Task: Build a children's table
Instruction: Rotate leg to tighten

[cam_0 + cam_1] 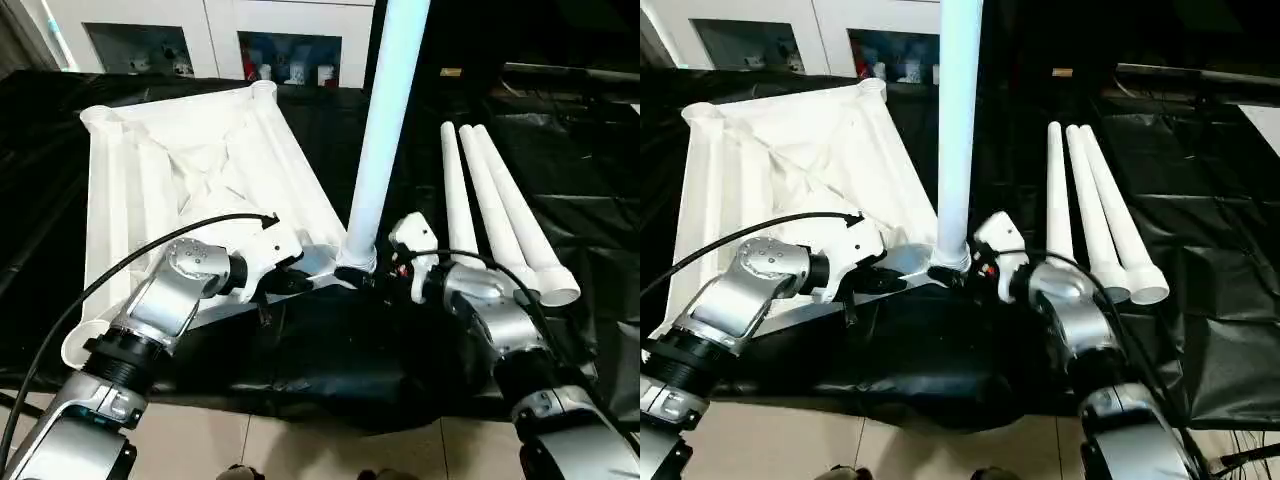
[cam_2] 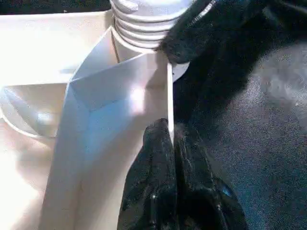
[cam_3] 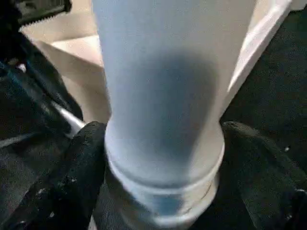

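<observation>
While the tabletop (image 1: 200,170) lies ribbed side up at the left of the black-covered surface (image 1: 560,200), its sockets are open to receive legs. One leg (image 1: 385,130) stands upright in the near right corner socket. The right tool (image 3: 163,191) clasps its collar, apparently to seat it. The left tool (image 2: 170,158) pinches the tabletop's rim, likely as a brace. Three spare legs (image 1: 500,200) lie right, within reach.
</observation>
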